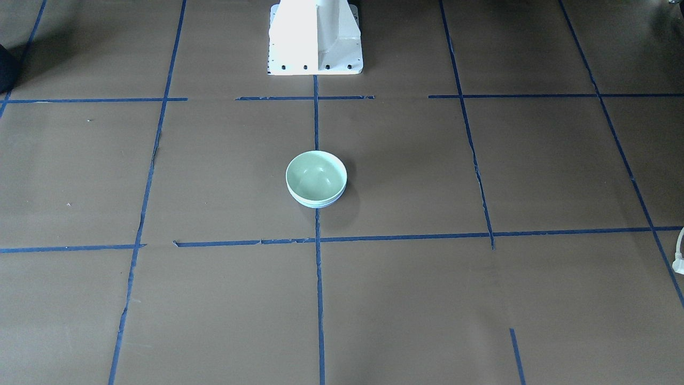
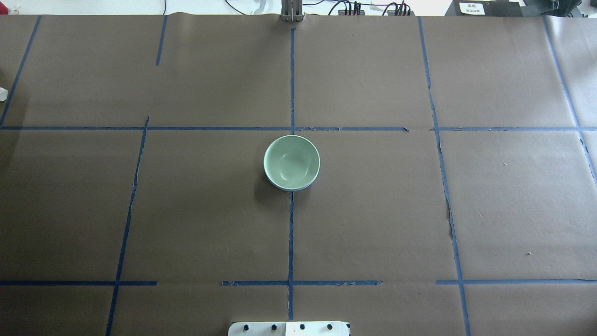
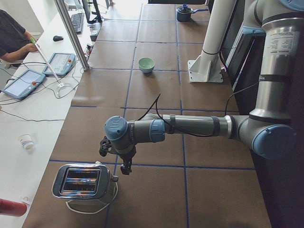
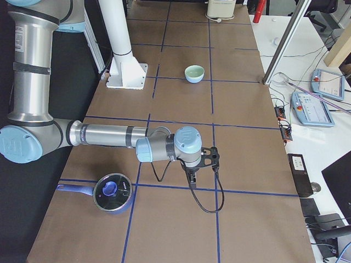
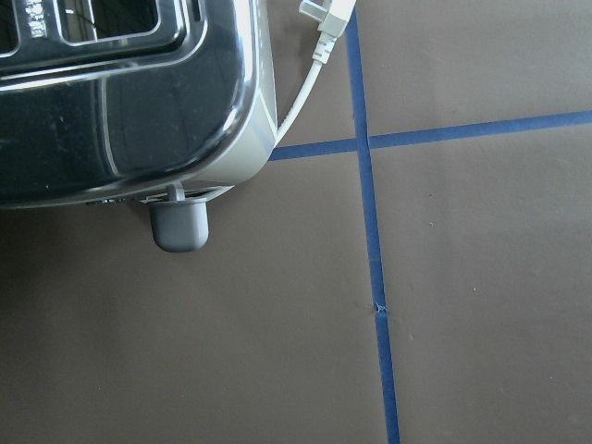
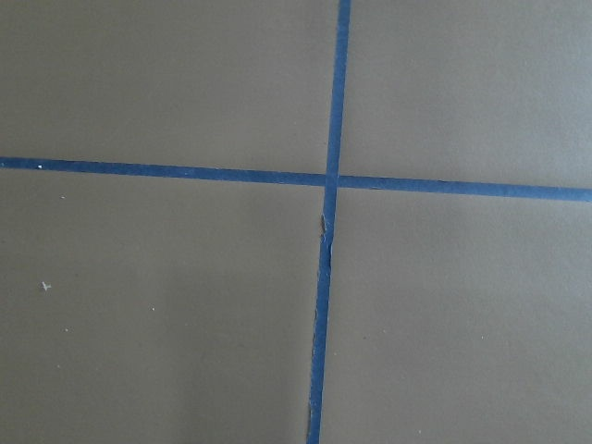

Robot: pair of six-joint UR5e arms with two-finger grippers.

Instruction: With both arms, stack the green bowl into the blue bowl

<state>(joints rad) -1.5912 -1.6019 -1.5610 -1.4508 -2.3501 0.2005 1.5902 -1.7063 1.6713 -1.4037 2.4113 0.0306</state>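
- The green bowl [image 2: 291, 162] is small, round and pale mint, smooth and plain, with its open side up.
- It sits inside the blue bowl [image 2: 290, 189]. Only a thin pale blue edge of that bowl peeks out under the green rim.
- The two bowls stand on the brown table [image 2: 396, 210], out in front of the white pedestal [image 1: 315, 37], right on the blue tape line [image 2: 291, 233] that runs away from it.
- The left gripper [image 3: 125, 167] hangs far out to the robot's left of the pedestal, well apart from the bowls. It points down just beside a shiny toaster [image 3: 83, 180]. Its fingers are spread.
- The toaster's white plug [image 5: 330, 20] lies on the table next to it.
- The right gripper [image 4: 191, 176] hangs far out on the pedestal's other side, over a tape crossing. Its fingers are spread too.
- A blue pot with a glass lid [image 4: 112, 193] sits near the right gripper, well apart from the bowls.
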